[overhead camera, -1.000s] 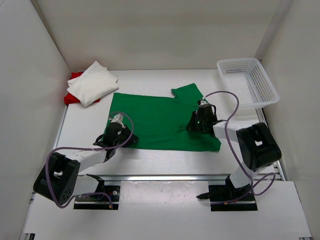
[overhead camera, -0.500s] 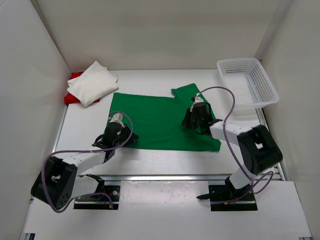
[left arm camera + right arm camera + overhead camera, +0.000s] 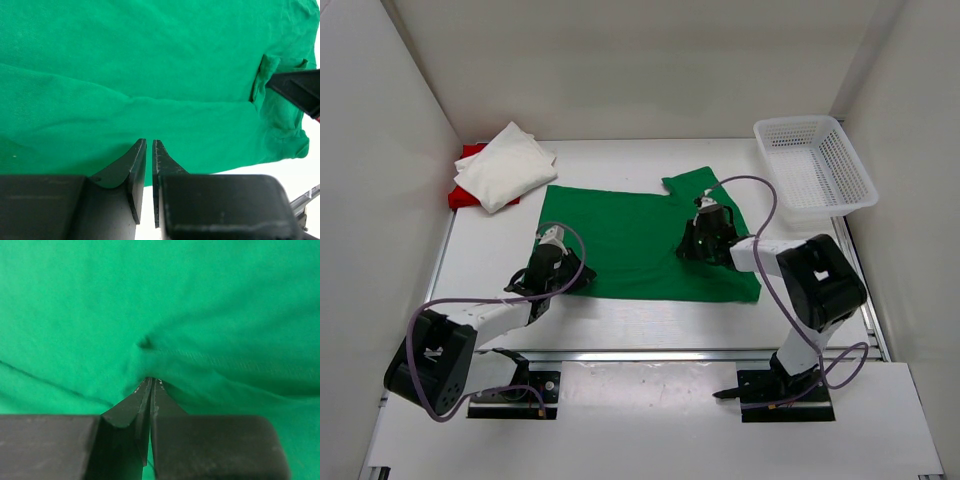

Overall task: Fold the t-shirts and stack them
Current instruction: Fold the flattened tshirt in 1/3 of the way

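**The right end effector point(image 3: 151, 382) has slid inward over the green t-shirt point(image 3: 620, 240), away from its right edge.**

Its jaws are pressed together on a puckered ridge of green cloth, so this looks like the start of a fold of the right side. The left end effector point(image 3: 149, 145) has not moved. It sits at the near-left hem with only a slit between its fingers, and I cannot tell whether it holds cloth. The green shirt lies spread in the middle of the surface point(image 3: 620, 155). The folded white t-shirt point(image 3: 505, 165) rests on the red t-shirt point(image 3: 467, 153) in the far-left corner, so only the green one is left to fold and stack.
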### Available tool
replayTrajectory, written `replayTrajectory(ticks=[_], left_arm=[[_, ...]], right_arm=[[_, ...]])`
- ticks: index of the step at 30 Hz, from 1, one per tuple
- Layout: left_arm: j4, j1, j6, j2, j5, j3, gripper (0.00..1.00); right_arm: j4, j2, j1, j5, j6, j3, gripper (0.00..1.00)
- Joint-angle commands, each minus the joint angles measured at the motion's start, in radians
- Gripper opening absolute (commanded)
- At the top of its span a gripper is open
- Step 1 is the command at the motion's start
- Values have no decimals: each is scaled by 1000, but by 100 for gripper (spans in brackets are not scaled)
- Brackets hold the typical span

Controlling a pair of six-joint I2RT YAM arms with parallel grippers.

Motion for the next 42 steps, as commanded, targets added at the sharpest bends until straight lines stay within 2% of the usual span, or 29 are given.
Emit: replayTrajectory(ticks=[1,5,9,12,16,19,21,22,23,25,28,31,33,37,42], left_arm=[[18,14,3,-15,14,7,22],[18,11,9,-24,14,1,21],[25,29,3,-24,29,-17,22],[15,40,5,-42,22,-13,22],[-22,-5,26,-76,-32,27,23],[-43,-60,55,-55,-64,60,24],[-34,-69,49,0,-54,69,23],[-34,-69,49,13,-22,78,23],[-27,-65,40,45,-2,83,23],[-19,-74,43,83,-7,95,22],[-24,-60,57,145,-12,124,23],[-50,35,41,229,106,136,20],[-59,17,34,223,132,113,18],[-82,-61,-3,79,82,-24,18],[-181,-45,-50,-186,52,-205,21]], right_arm=[[26,47,25,-22,-13,103,0],[-42,105,60,8,-39,200,0],[-40,117,51,5,-22,169,0],[-5,65,36,-15,-16,125,0],[-8,-59,19,-39,-34,91,0],[10,-177,5,-56,-31,33,9],[30,-255,7,-71,-14,-28,23],[33,-287,14,-75,-10,-62,26],[27,-297,11,-70,-8,-100,25],[13,-308,33,-71,1,-139,10],[-40,-272,77,-52,-22,-157,0],[-94,-237,126,-4,-37,-168,0],[-132,-231,149,31,-49,-188,0],[-218,-289,186,99,-46,-261,0],[-244,-441,196,27,6,-400,0]])
